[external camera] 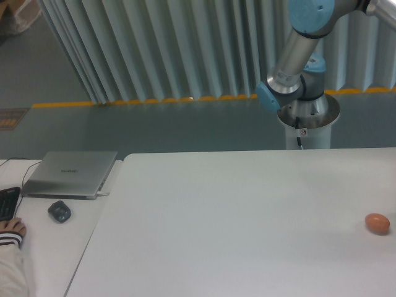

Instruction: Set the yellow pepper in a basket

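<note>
The yellow pepper is out of view, and no basket shows in this frame. Only the lower part of the robot arm shows at the upper right, rising from its base behind the white table. The gripper is out of the frame. A small smooth orange-brown egg-shaped thing lies on the table near the right edge.
On a second table at the left lie a closed grey laptop, a dark computer mouse and the edge of a black keyboard. A person's hand rests at the left edge. Corrugated curtains hang behind.
</note>
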You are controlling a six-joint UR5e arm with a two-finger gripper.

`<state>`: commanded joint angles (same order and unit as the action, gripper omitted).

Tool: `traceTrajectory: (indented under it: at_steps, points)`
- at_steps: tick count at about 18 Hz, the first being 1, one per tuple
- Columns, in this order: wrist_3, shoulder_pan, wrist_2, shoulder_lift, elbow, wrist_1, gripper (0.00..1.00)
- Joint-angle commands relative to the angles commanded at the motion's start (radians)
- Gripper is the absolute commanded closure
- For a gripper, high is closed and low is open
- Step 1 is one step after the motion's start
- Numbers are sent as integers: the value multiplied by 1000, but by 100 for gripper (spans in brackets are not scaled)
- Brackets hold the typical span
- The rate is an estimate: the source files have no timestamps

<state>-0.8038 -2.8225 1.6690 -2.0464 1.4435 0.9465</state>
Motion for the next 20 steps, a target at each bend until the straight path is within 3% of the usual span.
traceTrajectory:
  at_steps: [8,12,17,20]
  points:
    - [-3,12,-5,69,40,6,0]
    - [-5,60,-5,115,70,17,0]
    - [-31,101,-106,204,81,142,0]
    - [-92,135,-115,229,81,187,0]
